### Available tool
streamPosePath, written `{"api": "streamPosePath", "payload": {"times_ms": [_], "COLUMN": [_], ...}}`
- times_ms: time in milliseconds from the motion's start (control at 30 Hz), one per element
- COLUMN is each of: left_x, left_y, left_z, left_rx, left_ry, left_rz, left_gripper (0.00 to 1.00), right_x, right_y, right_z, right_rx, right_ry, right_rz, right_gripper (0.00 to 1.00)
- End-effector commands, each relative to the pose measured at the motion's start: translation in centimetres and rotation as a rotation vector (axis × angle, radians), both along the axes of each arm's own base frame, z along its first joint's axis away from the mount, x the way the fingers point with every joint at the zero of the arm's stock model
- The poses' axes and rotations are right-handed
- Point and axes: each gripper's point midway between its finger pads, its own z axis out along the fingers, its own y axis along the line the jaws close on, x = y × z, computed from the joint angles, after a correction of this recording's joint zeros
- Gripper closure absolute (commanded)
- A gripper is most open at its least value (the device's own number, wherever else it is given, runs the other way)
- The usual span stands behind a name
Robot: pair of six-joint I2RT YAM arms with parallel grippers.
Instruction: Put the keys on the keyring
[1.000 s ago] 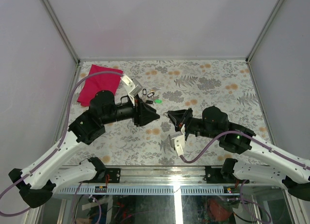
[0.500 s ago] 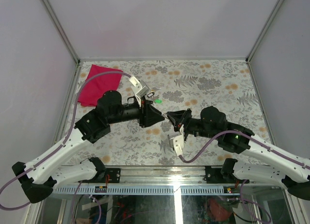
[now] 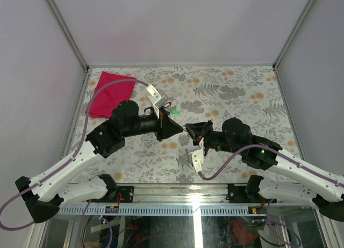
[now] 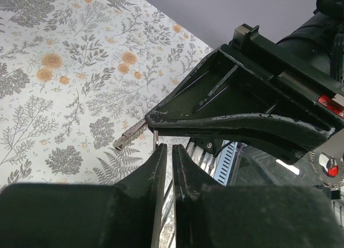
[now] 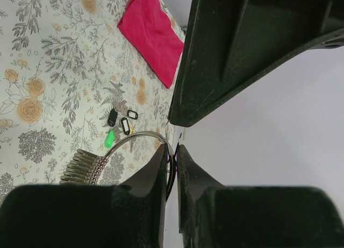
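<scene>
**A:** How do the two arms stand?

**B:** Both come in from the near edge and bend toward the middle of the counter (image 3: 242, 92); the left hand (image 3: 177, 129) points right, the right hand (image 3: 189, 128) points left; their tips meet almost nose to nose.

**A:** And the right hand's grip?

**B:** Closed on the keyring (image 5: 137, 136); in its own wrist view the thin silver wire arcs up and over and runs down between its fingers (image 5: 158, 167); a stack of small silvery loops (image 5: 83, 167) hangs on the ring's far end; whether those touch the counter I cannot tell.

**A:** The left hand?

**B:** Its fingers (image 4: 153, 167) are drawn together with only a slit between them; a thin bit of metal stands right at their tips, under the right hand's lower finger; whether it is pinched, I cannot tell.

**A:** Where are the keys?

**B:** The keys (image 5: 124, 124) lie on the counter beyond the two hands, three black loop heads close together; a small green piece (image 5: 109, 139) lies just beside them, on the side nearer the ring; none of them is on the ring.

**A:** Anything else there?

**B:** A pink cloth (image 5: 150, 36), flat at the far left of the counter, well apart from the keys.
</scene>
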Motion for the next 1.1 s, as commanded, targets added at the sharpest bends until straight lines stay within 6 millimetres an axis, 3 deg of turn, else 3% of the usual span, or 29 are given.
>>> {"api": "streamPosePath", "payload": {"times_ms": [0,67,633,900,1067], "left_x": [0.1,0.1,0.9,0.8,0.7], "left_y": [-0.5,-0.7,-0.4,-0.5,0.0], "left_z": [0.5,0.3,0.8,1.1,1.4], "left_rx": [-0.02,-0.017,-0.023,-0.028,-0.033], "left_ry": [-0.028,-0.026,-0.039,-0.042,-0.054], "left_rz": [-0.009,-0.015,0.029,0.025,0.04], "left_gripper": [0.94,1.0,1.0,1.0,0.75], "right_x": [-0.2,-0.2,-1.8,-1.0,-0.5], "right_y": [0.5,0.5,0.6,0.3,-0.2], "right_z": [4.1,4.2,2.5,2.8,3.2], "right_rx": [0.103,0.104,0.034,0.059,0.109], "right_ry": [-0.047,-0.047,-0.089,-0.06,-0.042], "right_rz": [0.004,0.009,0.091,0.028,-0.028], "right_gripper": [1.0,1.0,1.0,1.0,1.0]}}
